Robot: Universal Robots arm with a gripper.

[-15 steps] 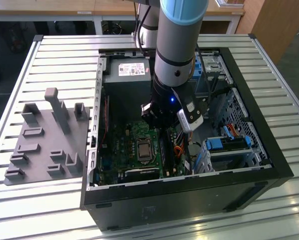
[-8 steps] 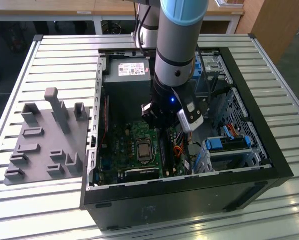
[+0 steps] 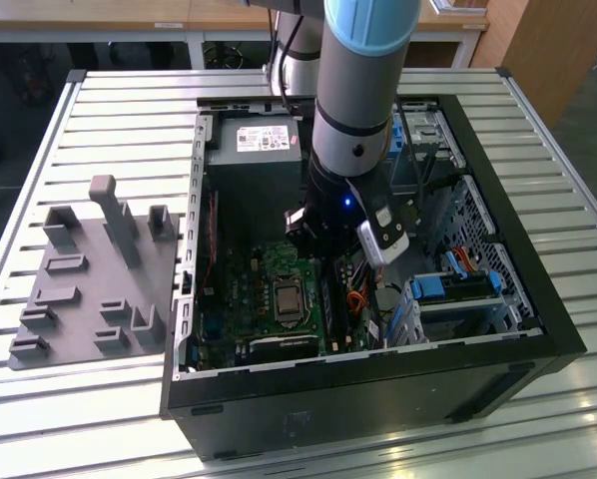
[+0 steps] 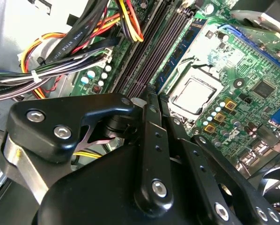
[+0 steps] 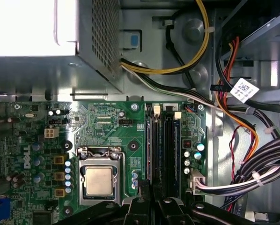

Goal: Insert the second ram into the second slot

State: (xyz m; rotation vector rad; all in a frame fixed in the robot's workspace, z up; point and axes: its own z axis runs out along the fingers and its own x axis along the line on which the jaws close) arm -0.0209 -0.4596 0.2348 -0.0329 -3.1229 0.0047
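Find the gripper (image 4: 151, 93) low inside the open computer case (image 3: 378, 399) on the slatted desk (image 3: 129, 110), poised directly above the memory slots (image 5: 169, 145) beside the CPU socket (image 5: 100, 180). Clenched, judging by the 2 fingers (image 4: 149, 140) lying flat against each other, with nothing visibly pinched between them; likely closed that way for pushing down rather than carrying. Place the second ram (image 4: 180, 49) as the blue-green stick standing on edge in the slot nearest the socket, just beyond the fingertips; cannot confirm full seating from here. Note the cable bundle (image 4: 60, 61) tied off to one side, presumably to leave a straight drop onto the slots.
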